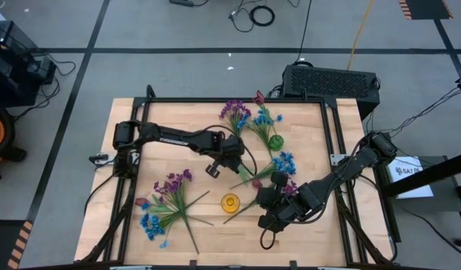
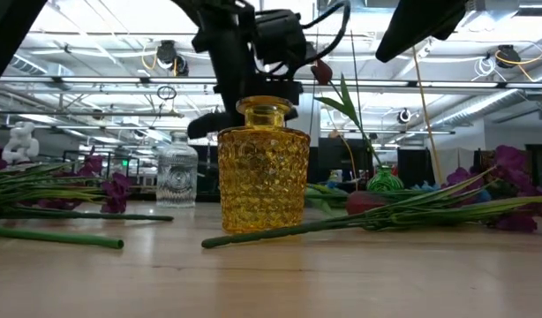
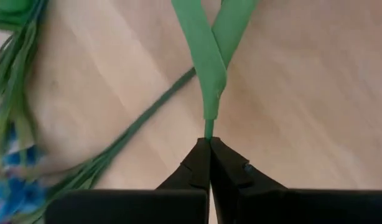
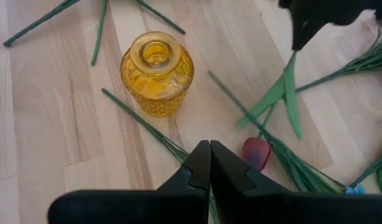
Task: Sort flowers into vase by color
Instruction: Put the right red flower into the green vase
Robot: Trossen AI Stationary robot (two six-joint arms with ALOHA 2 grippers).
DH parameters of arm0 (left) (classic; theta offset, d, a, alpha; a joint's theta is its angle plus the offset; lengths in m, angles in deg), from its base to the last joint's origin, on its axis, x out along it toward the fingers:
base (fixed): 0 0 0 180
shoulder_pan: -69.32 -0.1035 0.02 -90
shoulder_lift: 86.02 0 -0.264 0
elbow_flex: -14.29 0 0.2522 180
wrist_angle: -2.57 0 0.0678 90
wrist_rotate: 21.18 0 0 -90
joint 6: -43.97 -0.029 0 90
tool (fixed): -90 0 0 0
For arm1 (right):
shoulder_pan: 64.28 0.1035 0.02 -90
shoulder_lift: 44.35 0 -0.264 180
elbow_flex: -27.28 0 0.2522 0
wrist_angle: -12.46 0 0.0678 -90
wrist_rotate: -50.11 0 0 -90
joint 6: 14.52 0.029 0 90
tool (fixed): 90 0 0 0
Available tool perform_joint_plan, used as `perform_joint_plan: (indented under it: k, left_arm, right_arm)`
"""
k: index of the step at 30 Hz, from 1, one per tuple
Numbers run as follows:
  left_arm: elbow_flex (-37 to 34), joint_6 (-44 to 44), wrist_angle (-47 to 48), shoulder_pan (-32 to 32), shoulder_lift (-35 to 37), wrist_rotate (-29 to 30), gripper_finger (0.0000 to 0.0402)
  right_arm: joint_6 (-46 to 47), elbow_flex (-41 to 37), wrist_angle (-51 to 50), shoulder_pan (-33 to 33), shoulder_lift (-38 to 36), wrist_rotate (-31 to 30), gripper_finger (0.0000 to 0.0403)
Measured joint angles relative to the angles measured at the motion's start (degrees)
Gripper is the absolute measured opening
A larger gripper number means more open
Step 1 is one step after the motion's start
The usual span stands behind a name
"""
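My left gripper (image 1: 232, 154) is over the table's middle, shut on a green stem with two long leaves (image 3: 208, 62). In the right wrist view it (image 4: 303, 31) hangs above a dark red tulip blossom (image 4: 258, 152). My right gripper (image 4: 209, 149) is shut and empty, hovering near the yellow vase (image 1: 230, 201) over loose stems. Purple, blue and red sprigs (image 1: 167, 202) lie flat on the table's left. Blue and purple ones (image 1: 284, 163) lie under the right arm. A green vase (image 1: 275, 141) holds a red tulip (image 2: 321, 71). My left gripper pinches the thin stem (image 3: 208, 129) between its two fingertips, just below where the two leaves branch off. The fingers come from above, pointing down. The leaves (image 4: 284, 93) trail down toward the red blossom; whether the blossom rests on the table I cannot tell.
A clear glass vase (image 2: 176, 175) stands behind the yellow vase (image 2: 264, 168). A long stem (image 2: 342, 223) lies on the table in front of the yellow vase. More purple and blue sprigs (image 1: 242, 114) lie by the far edge. Bare wood shows at the near right corner.
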Motion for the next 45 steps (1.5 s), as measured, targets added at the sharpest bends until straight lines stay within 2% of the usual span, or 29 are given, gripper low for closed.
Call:
perform_joint_plan:
  k: [7,10,13,16,20,24,28,36,40,45]
  left_arm:
    - [5.92,1.88,12.84,1.99,0.07,5.87,0.0002]
    - [8.13,5.25,17.34,3.2,0.09,8.42,0.0002]
    - [8.66,8.76,18.16,4.66,0.14,9.19,0.0002]
    - [8.66,10.82,18.3,6.75,0.13,9.17,0.0002]
    - [8.66,11.67,17.04,8.71,0.13,9.68,0.0002]
    - [8.65,11.81,16.59,9.34,0.13,10.67,0.0002]
    - [8.64,11.98,15.48,9.22,0.13,10.92,0.0001]
    - [8.64,12.09,15.73,9.19,0.13,11.11,0.0001]
    - [8.64,12.11,15.63,9.11,0.13,11.18,0.0001]
    - [8.64,12.07,15.58,9.3,0.13,11.14,0.0001]
  right_arm:
    - [0.0,0.0,-0.02,0.0,0.0,-0.28,0.0]
    - [0.04,0.0,-0.02,0.0,0.0,-0.26,0.0]
    - [0.1,0.0,-0.18,0.0,0.0,-1.01,0.0]
    - [0.51,-0.81,-0.14,-0.24,0.55,-6.21,0.0]
    - [-1.56,-5.91,1.06,-2.71,0.55,-7.7,0.0]
    - [-6.68,-10.8,1.84,-7.9,0.3,-1.64,0.0015]
    - [-15.33,-14.42,3.29,-12.77,0.28,5.39,0.0063]
    - [-32.75,-17.37,12.22,-15.99,0.26,9.81,0.015]
    - [-35.05,-18.27,12.48,-17.86,0.26,9.61,0.0161]
    - [-37.36,-18.62,14.42,-19.81,0.44,9.41,0.0152]
